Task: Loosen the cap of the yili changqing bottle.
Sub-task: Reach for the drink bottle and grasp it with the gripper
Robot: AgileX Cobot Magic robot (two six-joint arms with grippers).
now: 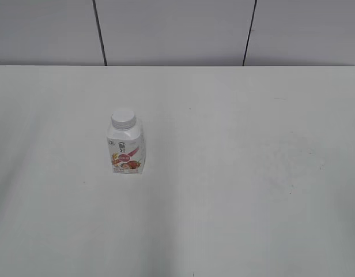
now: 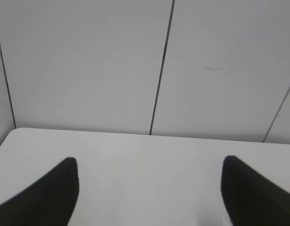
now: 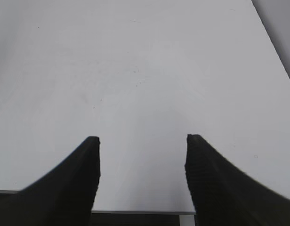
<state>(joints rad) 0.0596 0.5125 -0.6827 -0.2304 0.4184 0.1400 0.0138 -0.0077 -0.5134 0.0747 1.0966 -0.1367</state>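
Note:
The yili changqing bottle (image 1: 125,151) stands upright on the white table (image 1: 235,173), left of centre in the exterior view. It is white with a pink-red fruit label. Its white ribbed cap (image 1: 123,118) sits on the neck. Neither gripper shows in the exterior view. My left gripper (image 2: 149,165) is open and empty, its black fingers wide apart over bare table. My right gripper (image 3: 142,140) is open and empty above the table's near edge. The bottle does not show in either wrist view.
A grey panelled wall (image 1: 177,32) with dark vertical seams runs behind the table's far edge. The left wrist view faces this wall (image 2: 88,61). The right wrist view shows the table's front edge (image 3: 140,212) and its right edge at the upper right.

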